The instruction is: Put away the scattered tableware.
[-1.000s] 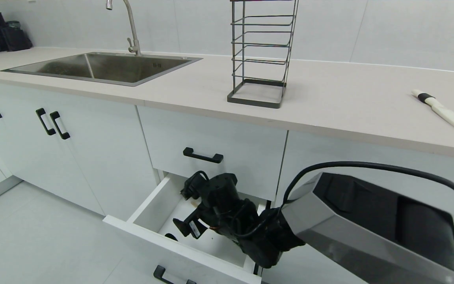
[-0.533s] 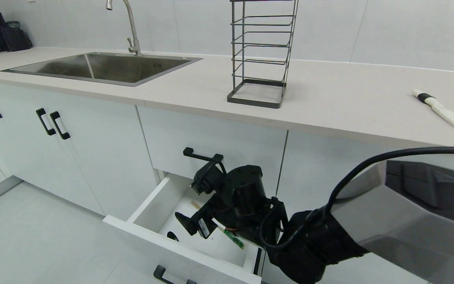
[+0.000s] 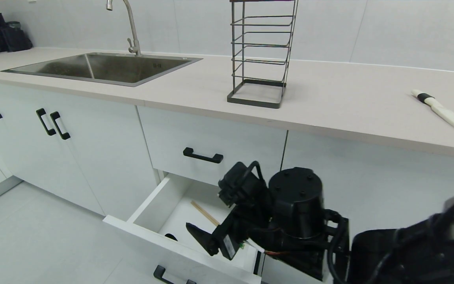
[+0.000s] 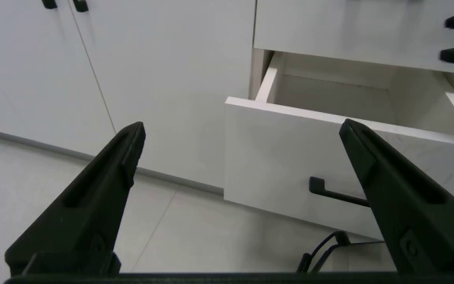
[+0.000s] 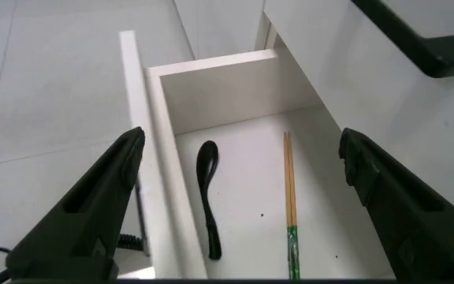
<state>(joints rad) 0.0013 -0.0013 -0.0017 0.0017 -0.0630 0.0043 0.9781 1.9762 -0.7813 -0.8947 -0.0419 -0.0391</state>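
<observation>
**Right gripper spread wide over the open drawer, nothing in it**

The right gripper (image 3: 214, 242) hangs above the pulled-out drawer (image 3: 145, 204), at its right-hand end, with its fingers well apart and nothing between them. From its own wrist camera the right gripper (image 5: 241, 139) looks at a slant into the drawer (image 5: 166, 150), one finger (image 5: 93, 209) over the front wall and the floor beyond it, the other over the drawer's inside.

On the drawer bottom lie two things, side by side and apart. The black spoon (image 5: 209, 197) lies close along the front wall, bowl end away from the camera. The chopsticks (image 5: 289, 201) lie together as a pair, parallel to the spoon, wooden along most of their length and green at the near end. In the head view the chopsticks (image 3: 205, 213) show as a thin slanted strip on the white bottom, partly behind the gripper, and a small piece of the black spoon (image 3: 170, 237) shows just behind the front panel.

The left gripper (image 4: 243, 128) is also spread open and empty. It is low down outside the cabinet, facing the drawer's white front (image 4: 290, 162) and its black handle (image 4: 337, 192).

Above the open drawer, the upper drawer (image 3: 211, 138) is shut. On the counter (image 3: 349, 106) a white knife (image 3: 445, 113) with a black band lies near the right edge, well apart from the wire rack (image 3: 260, 59), which stands upright mid-counter. The sink (image 3: 105, 67) and its tap (image 3: 131, 25) are to the left.
</observation>
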